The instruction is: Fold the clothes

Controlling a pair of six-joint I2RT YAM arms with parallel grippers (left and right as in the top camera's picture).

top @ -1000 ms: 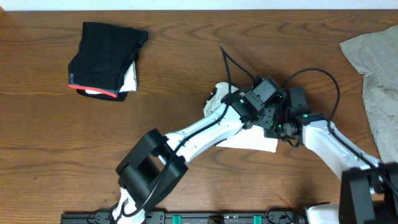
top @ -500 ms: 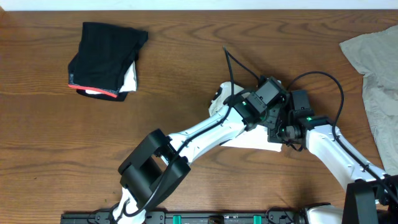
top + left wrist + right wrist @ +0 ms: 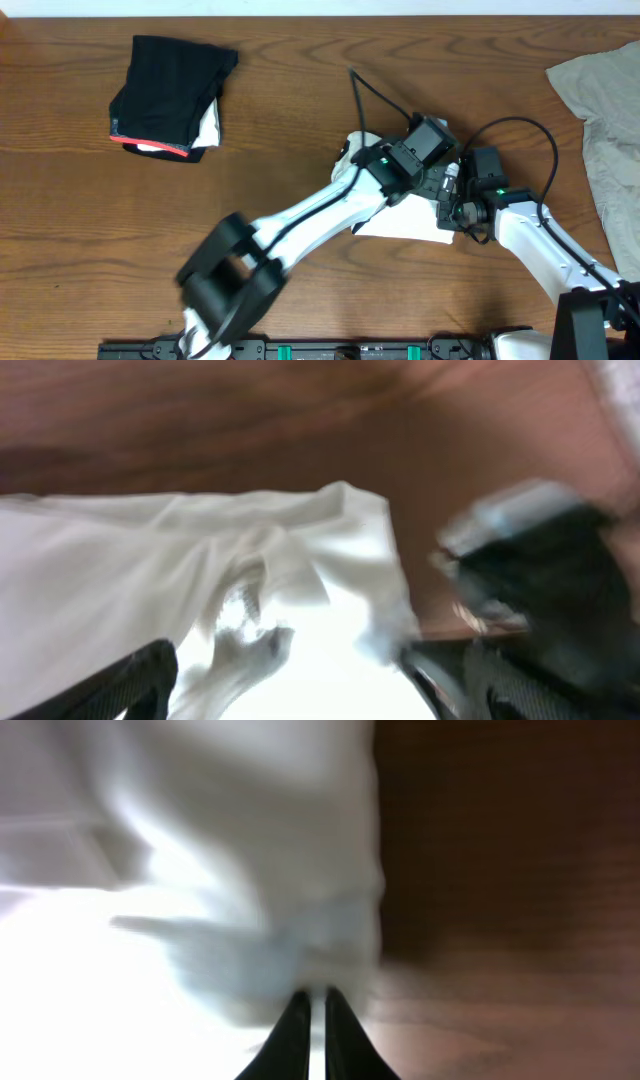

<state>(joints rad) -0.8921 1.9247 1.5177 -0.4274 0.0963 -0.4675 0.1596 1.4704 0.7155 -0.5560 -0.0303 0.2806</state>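
One white shirt (image 3: 408, 229), long axis left-right, left pincer (image 3: 298, 678) spread

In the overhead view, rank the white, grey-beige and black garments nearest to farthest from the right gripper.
1. White garment, centre, beneath the right gripper.
2. Grey-beige garment, right edge.
3. Black red-edged garment, upper left.

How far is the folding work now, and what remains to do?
Done: the black red-edged garment lies folded at the far left. In hand: the white shirt at the centre, left fingers open over it, right fingers shut on its edge. Left: the grey-beige garment, spread loose at the right edge.
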